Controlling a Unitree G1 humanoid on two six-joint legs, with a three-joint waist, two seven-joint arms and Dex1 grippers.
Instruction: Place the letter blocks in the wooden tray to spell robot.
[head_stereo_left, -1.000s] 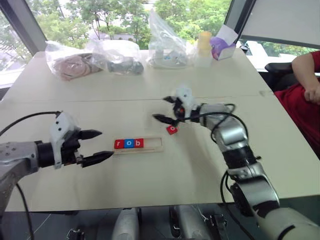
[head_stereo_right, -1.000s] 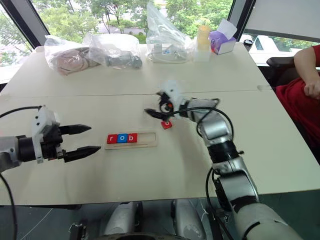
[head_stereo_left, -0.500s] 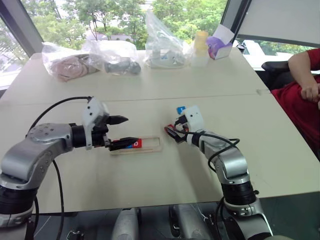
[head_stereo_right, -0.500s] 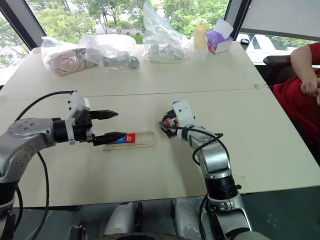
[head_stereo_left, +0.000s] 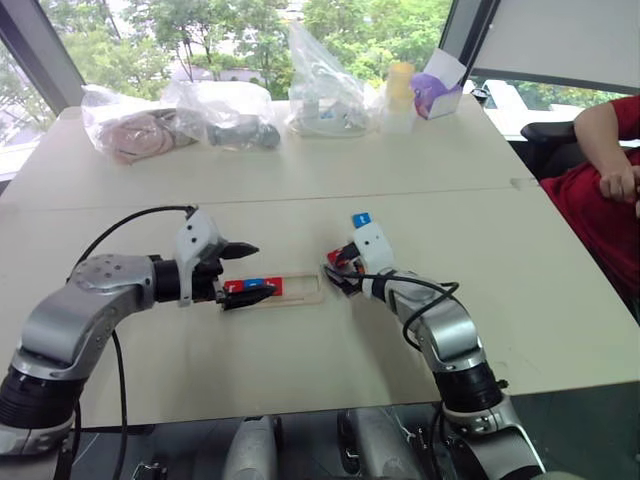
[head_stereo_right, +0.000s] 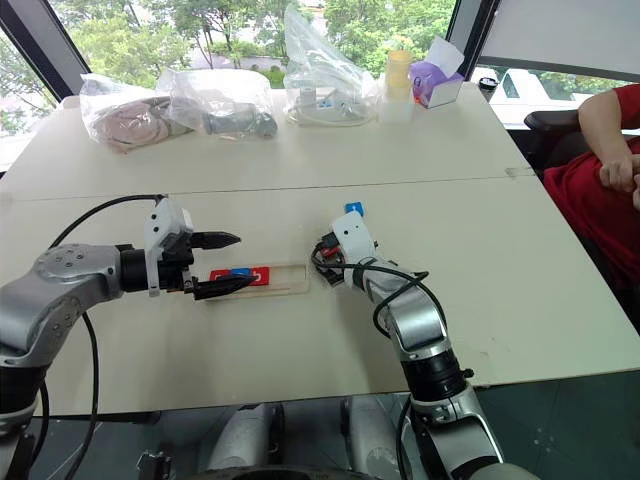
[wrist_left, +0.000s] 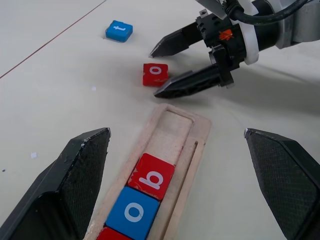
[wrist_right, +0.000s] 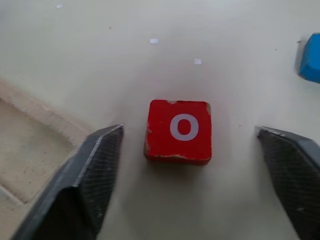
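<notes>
A pale table (head_stereo_left: 300, 370) by tall windows, plastic bags (head_stereo_left: 190, 115) lined along its far edge. At left, the bent left arm holds the left gripper (head_stereo_left: 248, 270) wide apart and empty, low over the filled end of the wooden tray (wrist_left: 175, 131), where red, blue "o" and red "b" blocks sit. Just past the tray's empty end, the right gripper (wrist_right: 190, 150) points left, its fingers parted on either side of the red "o" block (wrist_right: 179, 131), not touching it. The blue "t" block (wrist_left: 119, 30) lies beyond. A seated person's arm (head_stereo_left: 608, 150) shows at right.
</notes>
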